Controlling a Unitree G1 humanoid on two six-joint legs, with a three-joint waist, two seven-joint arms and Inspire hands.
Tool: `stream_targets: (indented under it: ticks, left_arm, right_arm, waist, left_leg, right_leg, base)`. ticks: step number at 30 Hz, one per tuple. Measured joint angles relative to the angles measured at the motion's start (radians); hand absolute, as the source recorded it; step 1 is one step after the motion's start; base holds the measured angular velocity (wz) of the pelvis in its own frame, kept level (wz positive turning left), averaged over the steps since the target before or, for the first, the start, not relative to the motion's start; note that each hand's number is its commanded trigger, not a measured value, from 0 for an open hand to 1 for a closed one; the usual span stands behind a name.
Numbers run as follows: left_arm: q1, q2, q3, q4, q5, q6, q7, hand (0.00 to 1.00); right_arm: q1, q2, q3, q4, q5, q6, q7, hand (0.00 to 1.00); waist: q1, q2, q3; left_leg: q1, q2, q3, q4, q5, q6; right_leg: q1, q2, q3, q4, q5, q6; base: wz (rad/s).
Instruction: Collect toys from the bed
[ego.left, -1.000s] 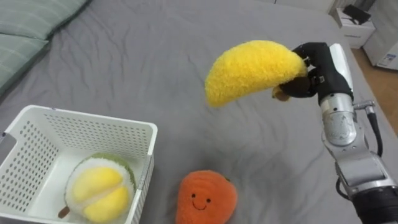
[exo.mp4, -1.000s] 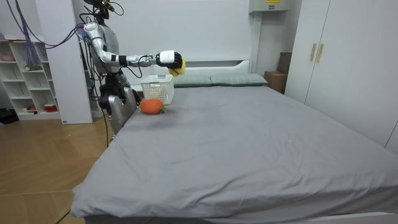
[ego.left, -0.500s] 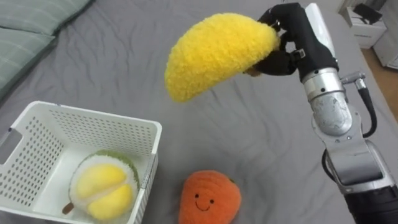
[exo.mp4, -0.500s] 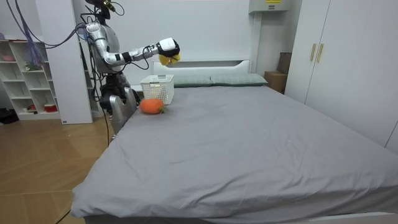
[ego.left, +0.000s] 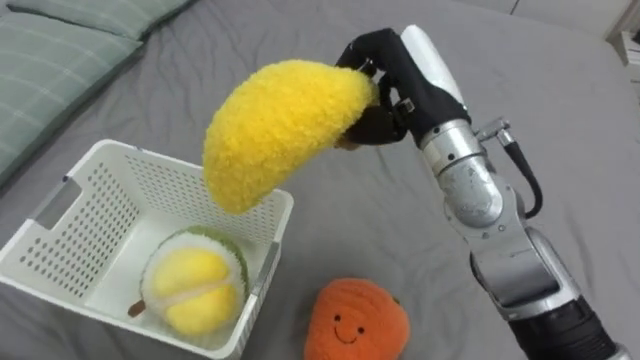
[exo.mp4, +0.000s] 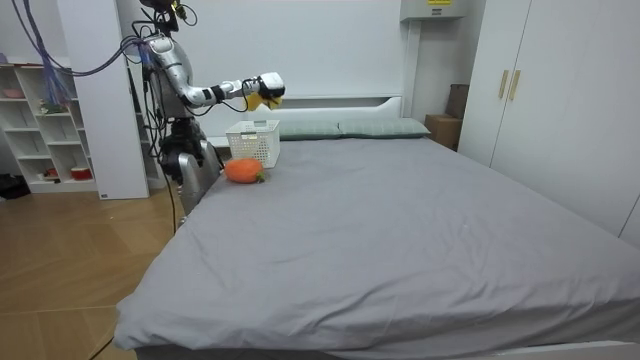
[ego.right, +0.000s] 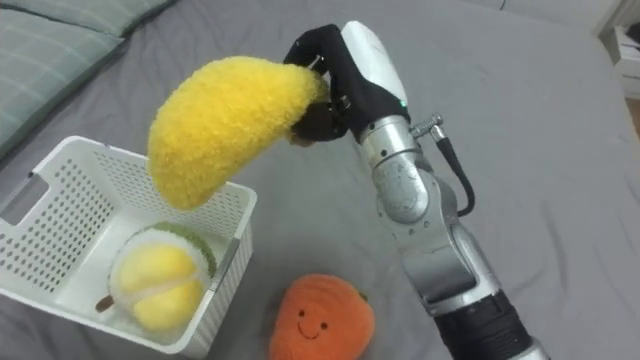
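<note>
My right hand (ego.left: 385, 85) (ego.right: 330, 78) is shut on one end of a fuzzy yellow banana plush (ego.left: 272, 125) (ego.right: 222, 120), holding it in the air above the right rim of a white slatted basket (ego.left: 90, 210) (ego.right: 70, 190). Inside the basket lies a yellow and green durian plush (ego.left: 195, 288) (ego.right: 160, 280). An orange smiling plush (ego.left: 355, 322) (ego.right: 320, 322) rests on the grey bed just right of the basket. In the room view I stand at the bed's head corner, right hand (exo.mp4: 268, 88) raised over the basket (exo.mp4: 252, 142).
Grey-green pillows (ego.left: 60, 60) lie at the upper left beside the basket. The grey bedsheet (ego.left: 560, 120) stretches open to the right. In the room view a white shelf unit (exo.mp4: 45, 130) stands behind me and wardrobes (exo.mp4: 540, 90) line the far side.
My right arm has swung left and carried the banana plush from over the open bed to above the basket's right rim. The view has shifted too, so the basket sits further right.
</note>
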Motion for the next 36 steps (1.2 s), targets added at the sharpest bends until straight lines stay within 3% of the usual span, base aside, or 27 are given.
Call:
stream_targets:
  ticks: [6,13,17,20,22,23,24,36]
  left_arm:
    - [-0.022,-0.010,0.007,0.000,0.011,0.010,-0.003,0.00]
    - [-0.026,-0.009,0.006,-0.020,0.042,0.015,-0.012,0.00]
    - [-0.027,-0.010,0.000,-0.052,0.056,0.040,-0.012,0.00]
    - [-0.033,-0.009,-0.007,-0.072,0.074,0.040,-0.007,0.00]
    - [-0.039,-0.007,-0.023,-0.072,0.074,0.040,-0.007,0.00]
    - [-0.041,-0.009,-0.027,-0.072,0.074,0.040,-0.008,0.00]
    - [-0.042,-0.009,-0.027,-0.072,0.074,0.040,-0.009,0.00]
    - [-0.043,-0.008,-0.027,-0.070,0.074,0.053,-0.010,0.00]
  right_arm:
    - [-0.012,0.021,0.038,0.000,-0.026,0.018,0.041,1.00]
    - [-0.022,0.057,0.114,0.003,-0.079,0.044,0.084,1.00]
    - [-0.031,0.074,0.122,0.010,-0.086,0.062,0.113,1.00]
    - [-0.033,0.081,0.140,0.045,-0.086,0.062,0.115,1.00]
    - [-0.038,0.090,0.158,0.088,-0.087,0.062,0.115,0.68]
    - [-0.041,0.092,0.166,0.114,-0.087,0.062,0.116,0.08]
    - [-0.042,0.093,0.167,0.125,-0.087,0.062,0.116,0.00]
    - [-0.066,0.112,0.170,0.157,-0.078,0.060,0.078,0.00]
  waist:
    - [0.057,-0.014,0.0034]
    - [0.078,-0.030,0.0044]
    - [0.095,-0.042,0.0098]
    - [0.109,-0.047,0.0123]
    - [0.117,-0.047,0.0129]
    - [0.123,-0.046,0.0134]
    - [0.124,-0.046,0.0135]
    - [0.127,-0.044,0.0151]
  left_leg:
    - [-0.002,-0.001,-0.006,0.001,0.000,0.000]
    - [-0.011,-0.006,-0.025,0.011,0.000,0.001]
    - [-0.017,-0.011,-0.038,0.017,0.002,0.003]
    - [-0.025,-0.014,-0.040,0.013,0.002,0.004]
    - [-0.026,-0.014,-0.041,0.014,0.002,0.005]
    - [-0.027,-0.015,-0.042,0.015,0.002,0.005]
    - [-0.028,-0.015,-0.044,0.015,0.002,0.005]
    - [-0.028,-0.015,-0.050,0.018,0.003,0.005]
  right_leg:
    - [0.001,-0.002,-0.011,0.001,0.000,0.001]
    - [0.001,-0.006,-0.030,0.002,-0.002,0.003]
    - [0.001,-0.011,-0.043,0.002,-0.002,0.004]
    - [0.000,-0.013,-0.042,0.003,-0.003,0.005]
    - [0.000,-0.013,-0.045,0.003,-0.003,0.005]
    - [-0.001,-0.014,-0.045,0.003,-0.003,0.005]
    - [-0.001,-0.013,-0.046,0.003,-0.003,0.005]
    - [-0.002,-0.011,-0.048,0.000,-0.003,0.005]
  base:
    - [0.03]
    - [0.08]
    - [0.09]
    - [0.04]
    - [0.00]
    - [0.00]
    - [0.08]
    - [0.01]
